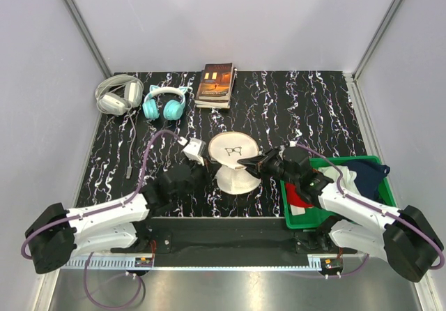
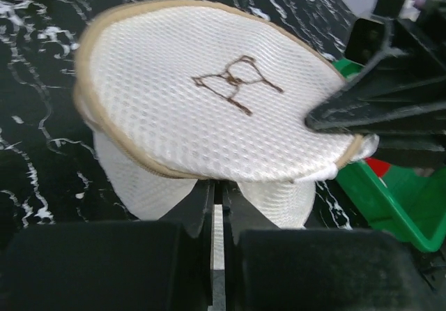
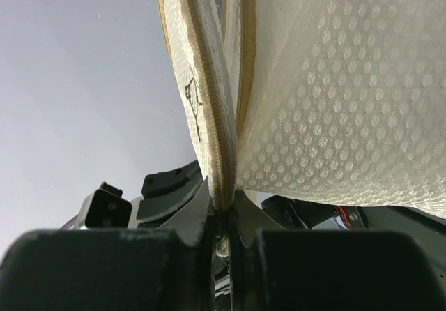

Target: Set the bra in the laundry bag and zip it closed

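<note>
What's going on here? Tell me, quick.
Two robot arms hold the bag between them over the table. The left claw is shut on its lower half, the right claw on the zip rim. The rim looks parted along one stretch, so it is not fully zipped. Whether the bra is inside cannot be seen.

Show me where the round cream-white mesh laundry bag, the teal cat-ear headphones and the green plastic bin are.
The round cream-white mesh laundry bag (image 1: 226, 145): top external view, flat circular face.
The teal cat-ear headphones (image 1: 152, 107): top external view, one ear cup.
The green plastic bin (image 1: 301, 220): top external view, near wall.
</note>
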Action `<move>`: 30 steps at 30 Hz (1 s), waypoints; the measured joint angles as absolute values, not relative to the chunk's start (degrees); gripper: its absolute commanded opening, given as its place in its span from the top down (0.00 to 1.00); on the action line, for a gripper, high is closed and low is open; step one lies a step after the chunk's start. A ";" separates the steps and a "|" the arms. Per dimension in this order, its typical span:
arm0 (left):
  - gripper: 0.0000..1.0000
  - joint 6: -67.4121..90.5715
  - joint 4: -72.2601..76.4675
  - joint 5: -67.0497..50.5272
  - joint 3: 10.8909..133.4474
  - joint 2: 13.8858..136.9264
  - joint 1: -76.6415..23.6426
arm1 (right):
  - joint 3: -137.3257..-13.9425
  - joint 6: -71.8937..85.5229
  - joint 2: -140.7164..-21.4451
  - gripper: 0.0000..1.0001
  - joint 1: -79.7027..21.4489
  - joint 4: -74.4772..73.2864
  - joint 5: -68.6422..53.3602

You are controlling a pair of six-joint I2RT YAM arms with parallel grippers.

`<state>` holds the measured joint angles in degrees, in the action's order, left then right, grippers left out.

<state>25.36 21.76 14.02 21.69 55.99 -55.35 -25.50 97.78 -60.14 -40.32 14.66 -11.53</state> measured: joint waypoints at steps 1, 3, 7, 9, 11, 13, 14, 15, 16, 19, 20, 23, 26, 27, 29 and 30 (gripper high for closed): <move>1.00 25.91 19.57 15.75 22.74 56.12 -55.20 | -25.50 97.62 -60.14 1.00 -40.07 14.66 -11.62; 1.00 27.53 14.85 18.94 24.32 55.88 -54.19 | -25.47 96.95 -60.14 1.00 -39.07 14.61 -11.90; 1.00 30.81 6.00 19.73 25.15 52.69 -50.46 | -26.11 93.34 -61.36 1.00 -35.05 14.13 -15.70; 1.00 31.35 3.51 18.06 25.10 49.21 -50.00 | -28.12 90.87 -64.29 1.00 -33.85 13.54 -18.44; 1.00 31.29 2.48 15.97 24.97 45.69 -49.50 | -30.81 87.96 -67.64 0.99 -32.67 13.41 -21.08; 1.00 30.87 2.66 13.41 24.93 42.92 -49.08 | -35.20 83.74 -71.99 0.73 -31.11 12.40 -24.47; 1.00 30.37 3.11 11.66 24.93 42.22 -48.75 | -37.60 81.56 -74.22 0.63 -30.35 12.05 -26.20; 1.00 30.04 3.36 10.50 24.95 42.06 -48.66 | -40.12 78.76 -76.34 0.56 -29.61 11.14 -27.73; 1.00 29.82 3.66 8.29 25.06 42.48 -48.66 | -42.61 76.01 -78.24 0.47 -28.93 9.82 -28.60; 1.00 30.13 4.27 4.12 25.89 45.34 -48.77 | -49.63 66.89 -81.73 0.24 -27.53 2.20 -29.12; 1.00 30.65 4.43 3.38 26.28 46.68 -48.90 | -51.66 62.89 -81.97 0.18 -27.24 -1.54 -28.12; 1.00 33.06 4.84 3.42 27.40 50.15 -49.41 | -52.29 56.88 -79.24 0.15 -27.09 -8.67 -25.08; 1.00 35.57 7.44 2.96 27.62 53.80 -49.58 | -48.80 54.72 -72.95 0.15 -27.11 -14.72 -22.31; 1.00 36.21 8.36 2.68 27.59 55.00 -49.63 | -47.16 54.89 -70.65 0.16 -27.14 -15.77 -21.91; 1.00 37.32 10.33 1.56 27.59 57.14 -49.80 | -43.46 56.27 -66.46 0.19 -27.55 -16.82 -21.54; 1.00 37.87 11.55 0.95 27.59 58.35 -50.06 | -41.85 57.67 -64.86 0.20 -28.23 -16.80 -21.41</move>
<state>37.87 11.55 0.95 27.59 58.35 -50.06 -41.85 57.67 -64.86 -28.23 -16.80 -21.41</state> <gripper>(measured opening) 0.027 0.835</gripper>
